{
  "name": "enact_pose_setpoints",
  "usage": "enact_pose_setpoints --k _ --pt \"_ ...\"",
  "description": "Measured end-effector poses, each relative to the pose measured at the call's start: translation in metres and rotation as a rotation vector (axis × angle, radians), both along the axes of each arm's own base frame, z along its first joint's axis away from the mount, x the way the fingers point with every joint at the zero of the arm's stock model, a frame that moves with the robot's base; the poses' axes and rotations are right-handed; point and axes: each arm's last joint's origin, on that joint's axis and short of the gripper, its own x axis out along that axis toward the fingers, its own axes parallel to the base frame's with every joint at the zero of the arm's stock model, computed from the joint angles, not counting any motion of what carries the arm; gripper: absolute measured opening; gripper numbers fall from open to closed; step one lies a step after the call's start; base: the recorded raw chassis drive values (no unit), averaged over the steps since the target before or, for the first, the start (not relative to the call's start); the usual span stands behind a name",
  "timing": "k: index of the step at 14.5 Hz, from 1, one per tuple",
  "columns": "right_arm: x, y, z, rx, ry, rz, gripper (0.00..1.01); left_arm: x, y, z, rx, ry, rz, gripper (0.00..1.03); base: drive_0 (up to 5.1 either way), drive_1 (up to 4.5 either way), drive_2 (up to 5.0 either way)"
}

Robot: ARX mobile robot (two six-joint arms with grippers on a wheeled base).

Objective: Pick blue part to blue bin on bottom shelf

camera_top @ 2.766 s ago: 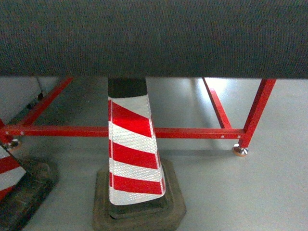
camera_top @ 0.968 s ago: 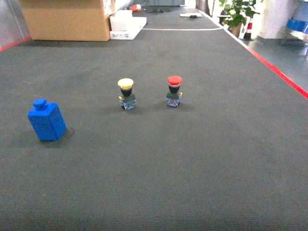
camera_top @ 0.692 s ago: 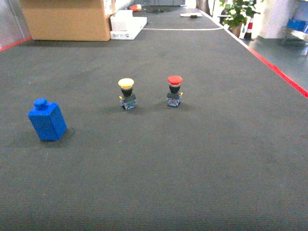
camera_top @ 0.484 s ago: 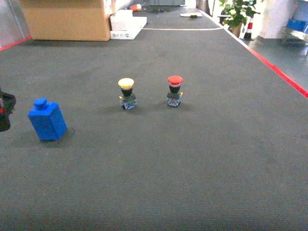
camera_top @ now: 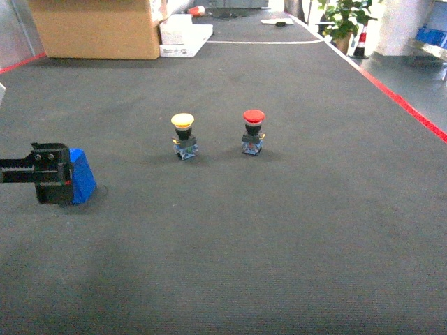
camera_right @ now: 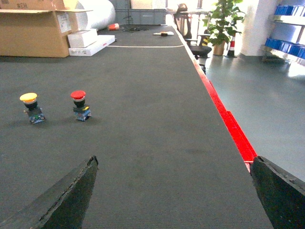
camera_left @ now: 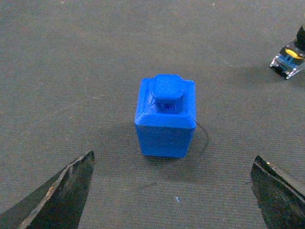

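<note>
Blue part (camera_left: pixel 166 116) stands upright on the worktop (camera_top: pixel 279 230), centred ahead between the spread, empty fingers of the nearer left end effector (camera_left: pixel 174 191).

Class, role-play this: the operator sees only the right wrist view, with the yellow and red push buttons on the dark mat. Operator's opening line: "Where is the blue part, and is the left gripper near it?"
Observer: The blue part stands upright on the mat, left of the yellow button.
Operator: And the left gripper?
Observer: The left gripper sits right beside the part, hiding its left side in the head view.
Operator: Is it gripping?
Observer: No; the left wrist view shows both fingers spread wide, apart from the part.
</note>
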Motion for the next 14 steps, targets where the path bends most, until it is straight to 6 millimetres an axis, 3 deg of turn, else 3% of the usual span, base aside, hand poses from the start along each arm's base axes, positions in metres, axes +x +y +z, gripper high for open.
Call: enact_pose_setpoints --k 7,12,13,14 --pt "0.0 0.0 0.0 0.0 0.0 0.0 0.98 0.055 0.009 -0.037 0.022 0.036 0.017 0.98 0.0 0.0 0.0" --pt "0.0 0.0 0.0 0.0 0.0 0.0 0.98 0.077 0.012 -0.054 0.012 0.051 0.011 0.98 0.0 0.0 0.0" --pt "0.0 0.0 0.0 0.0 0.0 0.0 0.98 0.08 0.013 -0.059 0.018 0.057 0.014 0.96 0.0 0.0 0.0" --pt "0.0 0.0 0.0 0.0 0.0 0.0 0.98 0.082 0.015 -0.063 0.014 0.078 0.019 0.86 0.0 0.0 0.0"
